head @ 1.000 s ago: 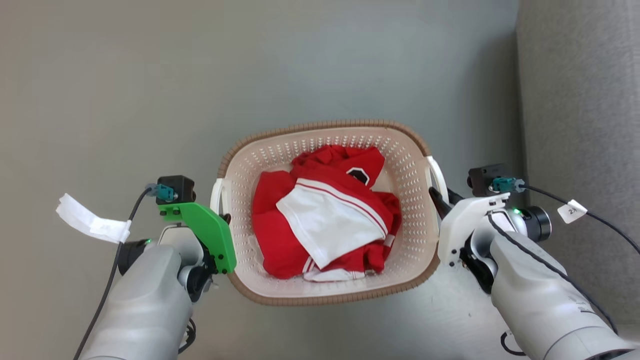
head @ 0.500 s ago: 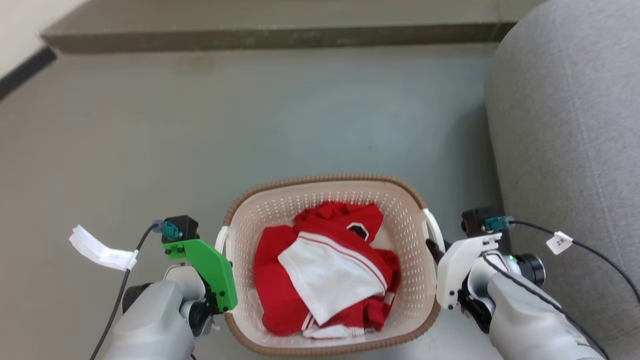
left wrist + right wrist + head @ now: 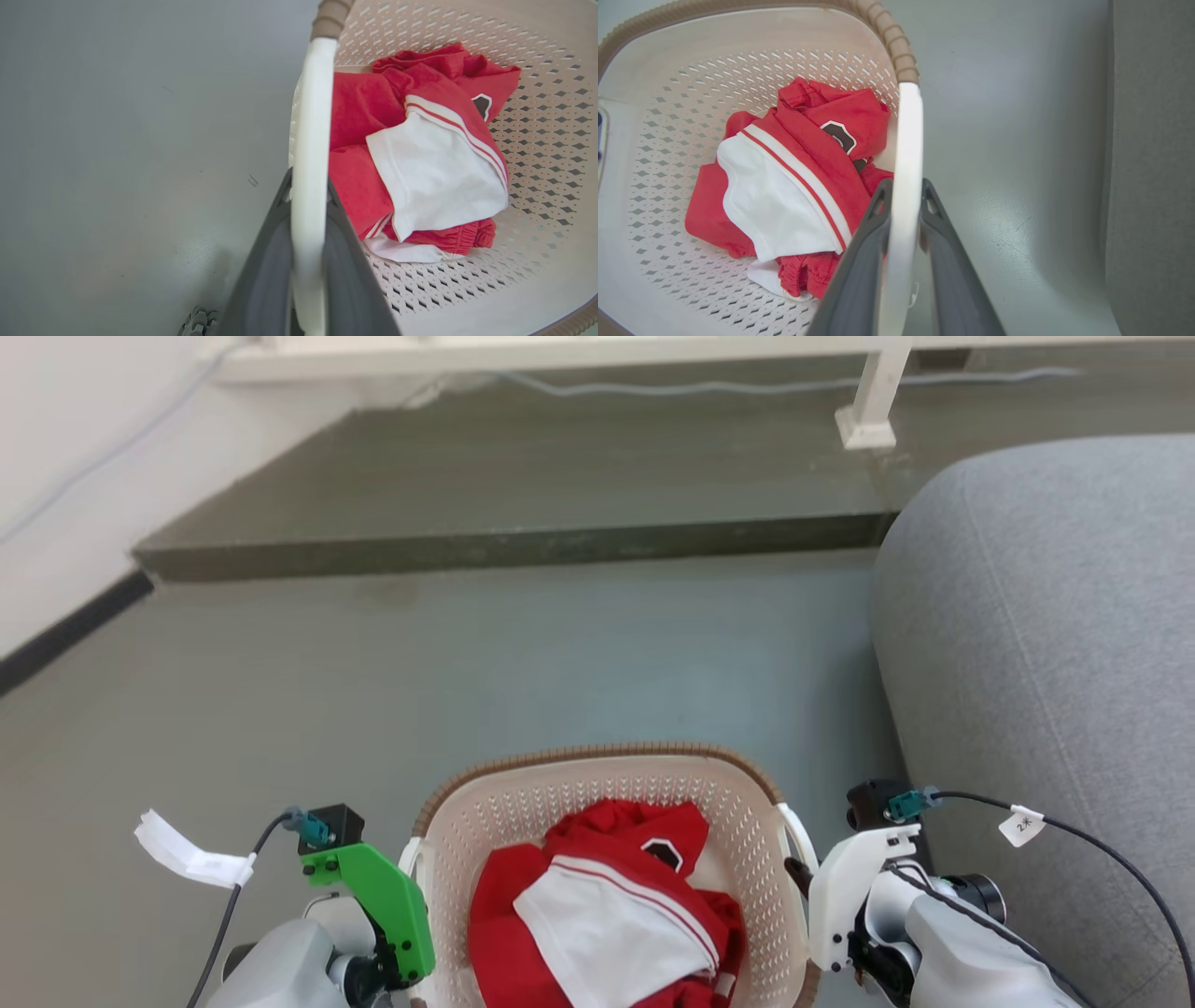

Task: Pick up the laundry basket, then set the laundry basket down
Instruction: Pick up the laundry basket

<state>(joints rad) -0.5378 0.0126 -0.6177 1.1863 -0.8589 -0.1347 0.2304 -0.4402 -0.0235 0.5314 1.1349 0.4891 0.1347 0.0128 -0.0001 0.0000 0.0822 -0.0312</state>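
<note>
head: laundry basket [image 3: 597,761] low centre, above grey floor [image 3: 560,653], long axis across robot, opening up, red-white clothes [image 3: 597,915] inside | left wrist: left gripper [image 3: 308,182] clamped on left handle [image 3: 310,116], basket body inboard | right wrist: right gripper [image 3: 903,186] clamped on right handle [image 3: 908,140], mirrored; set-down likely needs both grippers dropping level

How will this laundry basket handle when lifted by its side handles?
Probably stiff: the laundry basket is moulded perforated plastic with an even rim. Likely light, holding a few red and white garments. Its thin, smooth white handles, pinched by the left hand and right hand, might let it swing or slip.
</note>
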